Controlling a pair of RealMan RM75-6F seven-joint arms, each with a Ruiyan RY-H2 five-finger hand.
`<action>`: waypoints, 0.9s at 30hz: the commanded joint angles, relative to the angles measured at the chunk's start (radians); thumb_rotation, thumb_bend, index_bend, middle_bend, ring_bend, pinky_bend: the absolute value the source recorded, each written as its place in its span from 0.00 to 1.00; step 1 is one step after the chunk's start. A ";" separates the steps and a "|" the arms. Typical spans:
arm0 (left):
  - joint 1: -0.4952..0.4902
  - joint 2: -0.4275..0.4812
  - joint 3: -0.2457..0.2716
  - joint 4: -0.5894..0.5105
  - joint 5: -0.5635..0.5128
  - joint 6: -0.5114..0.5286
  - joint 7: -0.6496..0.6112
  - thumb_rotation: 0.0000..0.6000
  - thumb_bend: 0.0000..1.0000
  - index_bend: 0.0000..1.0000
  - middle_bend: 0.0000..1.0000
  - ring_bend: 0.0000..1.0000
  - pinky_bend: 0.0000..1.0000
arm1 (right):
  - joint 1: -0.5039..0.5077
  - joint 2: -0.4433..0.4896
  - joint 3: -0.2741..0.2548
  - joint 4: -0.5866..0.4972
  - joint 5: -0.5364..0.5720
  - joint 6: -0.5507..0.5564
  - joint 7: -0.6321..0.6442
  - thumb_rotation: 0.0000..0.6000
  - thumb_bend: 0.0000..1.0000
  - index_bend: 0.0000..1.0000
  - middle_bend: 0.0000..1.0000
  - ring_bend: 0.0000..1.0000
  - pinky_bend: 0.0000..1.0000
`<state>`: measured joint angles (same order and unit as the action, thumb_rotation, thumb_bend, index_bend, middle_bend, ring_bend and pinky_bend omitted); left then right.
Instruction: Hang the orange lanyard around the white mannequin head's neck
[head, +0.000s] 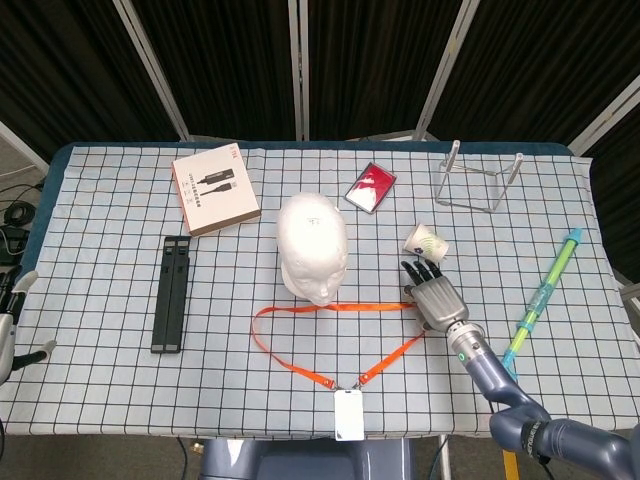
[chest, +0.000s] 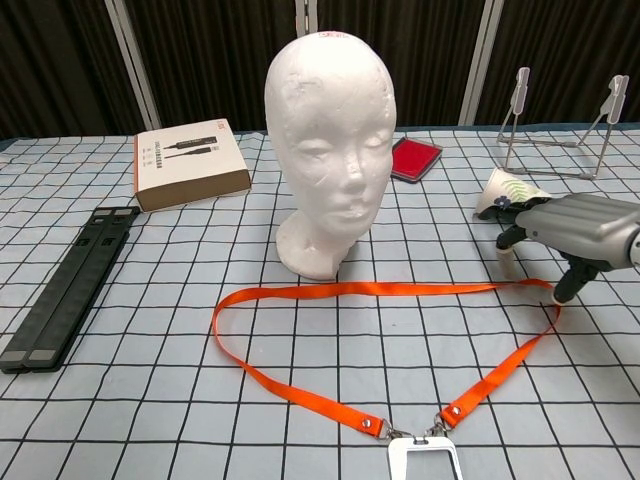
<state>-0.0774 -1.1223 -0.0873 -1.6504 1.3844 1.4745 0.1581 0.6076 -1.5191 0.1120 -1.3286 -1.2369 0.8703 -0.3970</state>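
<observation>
The right hand hangs palm down over the right bend of the lanyard, at about 4 o'clock from the head. In the chest view its fingers are spread and point down, and a thumb tip sits at the strap's corner; whether it touches or pinches the strap is hard to tell, since the hand covers that bend from above. The lanyard lies flat in a loop in front of the head, its badge at 6 o'clock near the table's front edge, cut off at the bottom of the chest view. The cup lies just behind the hand, partly hidden by it in the chest view. The left hand shows only as a sliver at the left border; its fingers cannot be read. Open cloth lies between the stand and the lanyard.
</observation>
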 joint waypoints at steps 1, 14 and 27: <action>0.000 0.001 0.000 0.000 0.000 0.000 -0.001 1.00 0.00 0.00 0.00 0.00 0.00 | 0.004 -0.003 -0.003 0.008 0.002 0.002 -0.010 1.00 0.32 0.49 0.00 0.00 0.00; -0.001 0.000 0.004 -0.001 0.003 0.000 -0.002 1.00 0.00 0.00 0.00 0.00 0.00 | 0.003 -0.022 -0.033 0.064 -0.031 0.027 -0.009 1.00 0.35 0.57 0.00 0.00 0.00; -0.006 0.000 0.007 0.005 0.007 -0.008 -0.013 1.00 0.00 0.00 0.00 0.00 0.00 | -0.009 -0.025 -0.044 0.079 -0.090 0.070 0.093 1.00 0.45 0.69 0.00 0.00 0.00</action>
<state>-0.0826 -1.1219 -0.0805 -1.6460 1.3902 1.4680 0.1467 0.6031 -1.5505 0.0676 -1.2401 -1.3150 0.9286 -0.3228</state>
